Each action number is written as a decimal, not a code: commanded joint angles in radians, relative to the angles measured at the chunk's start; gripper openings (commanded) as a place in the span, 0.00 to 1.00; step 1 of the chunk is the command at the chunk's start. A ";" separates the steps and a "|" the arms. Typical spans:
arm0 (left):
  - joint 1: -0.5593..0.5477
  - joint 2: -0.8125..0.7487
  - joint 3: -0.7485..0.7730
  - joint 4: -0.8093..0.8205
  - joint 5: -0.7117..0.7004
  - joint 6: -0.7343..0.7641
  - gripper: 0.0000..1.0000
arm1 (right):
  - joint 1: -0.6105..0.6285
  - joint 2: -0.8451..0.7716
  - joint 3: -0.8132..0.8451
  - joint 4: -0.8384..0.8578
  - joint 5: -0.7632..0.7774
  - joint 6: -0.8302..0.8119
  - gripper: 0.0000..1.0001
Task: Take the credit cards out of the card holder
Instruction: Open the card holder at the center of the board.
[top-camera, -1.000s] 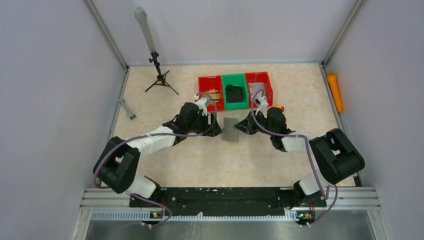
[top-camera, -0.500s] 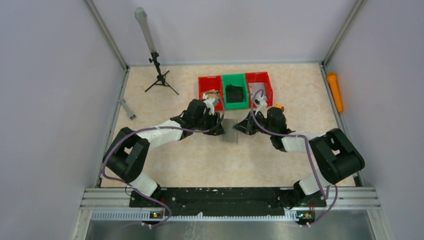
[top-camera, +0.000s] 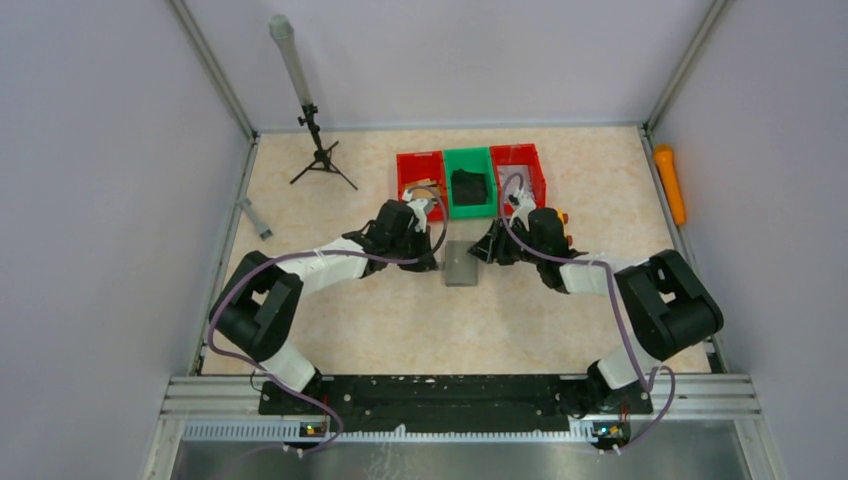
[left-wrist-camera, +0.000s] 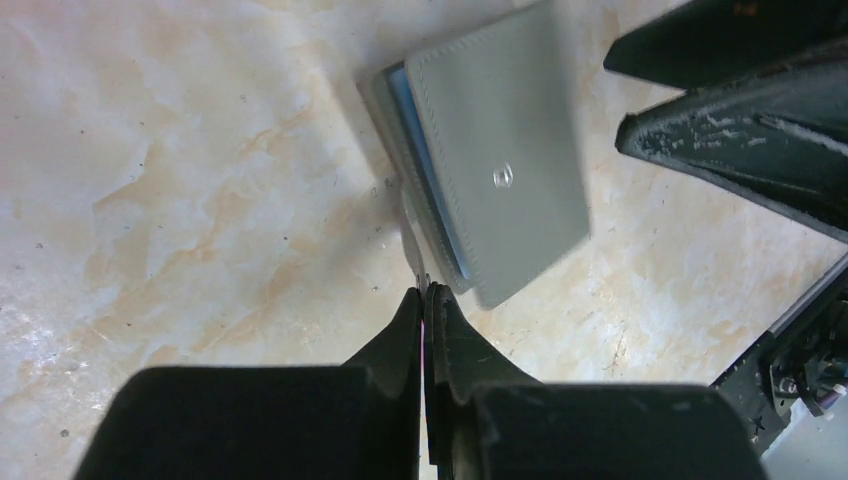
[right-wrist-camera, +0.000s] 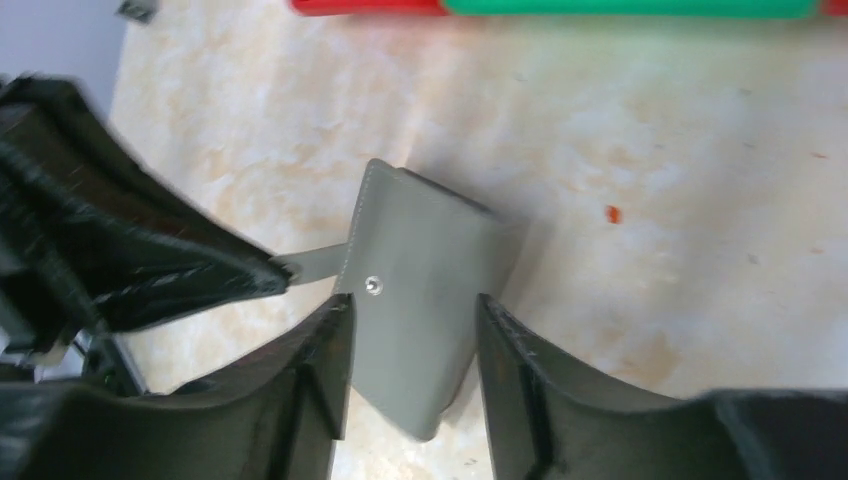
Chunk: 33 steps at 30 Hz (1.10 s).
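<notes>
Pinching the small tab of the card holder (left-wrist-camera: 495, 165), the left gripper (left-wrist-camera: 423, 300) has its fingers pressed together, probably to peel the flap open. The card holder lies closed on the table (top-camera: 400, 320), just on the near side of the green bin (top-camera: 470, 182), with its snap facing up. No credit cards are out yet, and only a blue layer shows between the covers. The right gripper (right-wrist-camera: 412, 300), also near-side of the bin, has its fingers about half open near the holder's opposite end. That is likely to steady the body while the flap lifts. Whether those fingers touch it I cannot tell.
</notes>
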 joint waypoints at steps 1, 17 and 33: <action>-0.001 -0.011 0.034 -0.003 -0.022 0.016 0.00 | -0.022 0.035 0.090 -0.187 0.147 -0.041 0.56; 0.015 -0.165 -0.094 0.246 0.215 -0.023 0.00 | -0.010 -0.137 -0.036 0.027 0.043 -0.075 0.79; 0.018 -0.238 -0.140 0.275 0.162 -0.019 0.00 | 0.054 -0.113 0.000 0.020 -0.011 -0.126 0.81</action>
